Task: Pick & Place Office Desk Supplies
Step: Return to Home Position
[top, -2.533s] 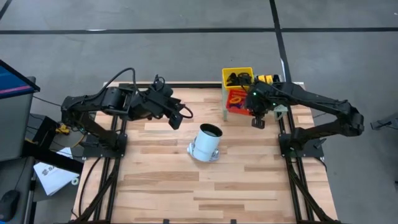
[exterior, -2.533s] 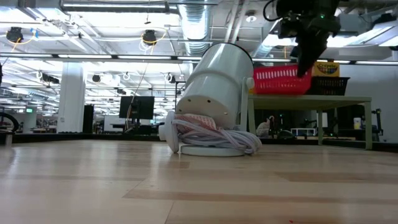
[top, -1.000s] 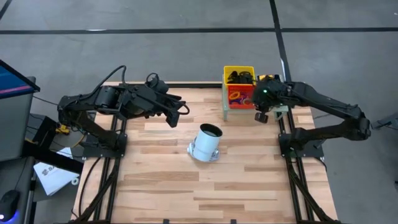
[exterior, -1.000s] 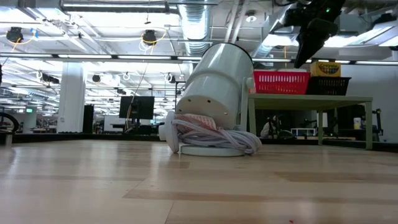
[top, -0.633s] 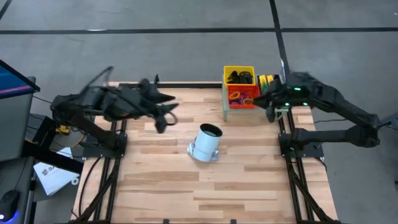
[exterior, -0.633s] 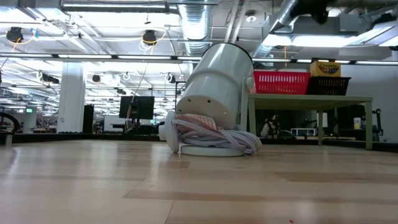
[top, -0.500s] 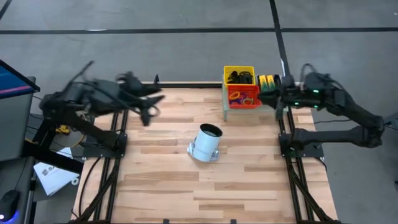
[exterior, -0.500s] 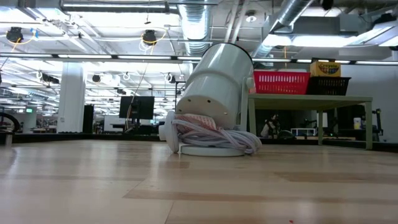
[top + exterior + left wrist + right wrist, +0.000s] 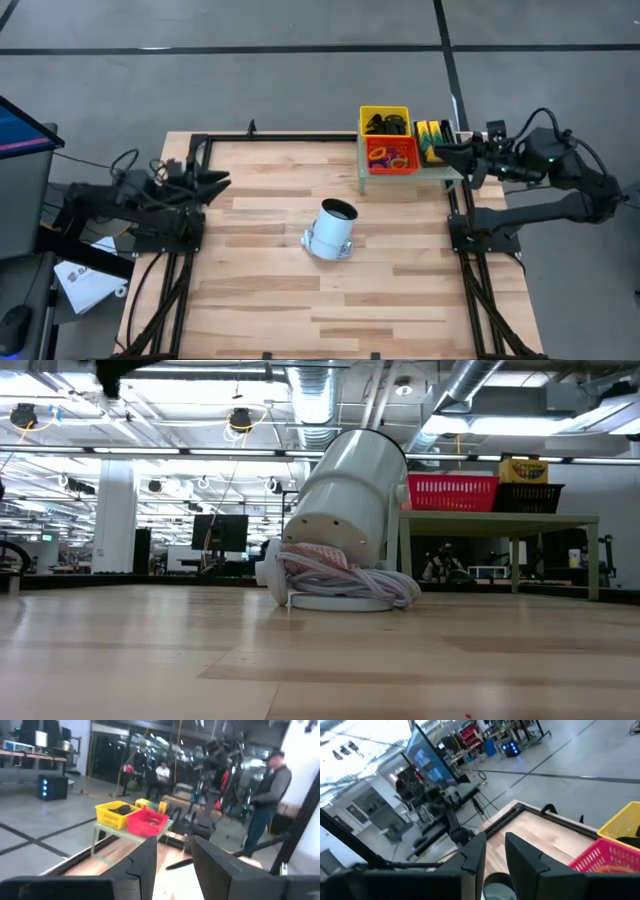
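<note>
Over the left edge of the wooden slat table, my left pincer hangs released and empty, the tilted white cylindrical lamp well ahead of it. Just beside my right pincer, likewise parted and empty, the pale green shelf carries the yellow plastic bin, the red mesh bin and the yellow-green crayon boxes. Sorting looks finished to me. What lies in the bins is hard to make out.

From overhead I get flat, even light. The worktop reads bright, and only a faint, soft shadow sits beside the white lamp. At table height the long ceiling lights blow out to white strips, the lamp's shell carries a soft sheen, and the near boards fall out of focus. Of the two wrist views, only the left is smeared with blur. In the right one the screen and the hall around it glare pale. In the left one the left gripper is a dark, unlit shape, and the standing person is soft.
</note>
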### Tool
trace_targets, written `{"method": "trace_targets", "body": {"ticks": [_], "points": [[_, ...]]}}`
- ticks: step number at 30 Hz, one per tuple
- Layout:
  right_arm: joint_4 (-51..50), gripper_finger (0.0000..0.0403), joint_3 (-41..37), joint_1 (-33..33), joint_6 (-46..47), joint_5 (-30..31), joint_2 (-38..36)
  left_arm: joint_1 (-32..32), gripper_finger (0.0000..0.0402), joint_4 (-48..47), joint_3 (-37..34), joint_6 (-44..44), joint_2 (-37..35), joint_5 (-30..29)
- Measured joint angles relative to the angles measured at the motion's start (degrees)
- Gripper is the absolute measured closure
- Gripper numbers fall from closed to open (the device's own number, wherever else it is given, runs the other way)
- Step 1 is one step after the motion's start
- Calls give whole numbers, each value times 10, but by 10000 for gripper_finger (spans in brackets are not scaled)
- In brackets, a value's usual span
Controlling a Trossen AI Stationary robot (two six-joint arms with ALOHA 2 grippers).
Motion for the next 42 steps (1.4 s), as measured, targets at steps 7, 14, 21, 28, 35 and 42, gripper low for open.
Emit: {"method": "trace_targets", "body": {"ticks": [7,14,21,28,35,42], "points": [[27,332,0,45,21,60,15,2,284,-4,-170,-48,-145,20],[40,332,0,92,24,121,30,12,284,44,-216,-51,-113,70],[55,332,0,152,25,186,42,27,284,41,-267,-57,-145,116],[63,332,0,214,25,266,64,29,284,56,-270,-30,-129,107],[87,332,1,236,29,275,126,30,284,57,-270,-27,-68,74],[153,332,0,206,10,137,271,30,284,61,-270,-27,-13,75]]}}
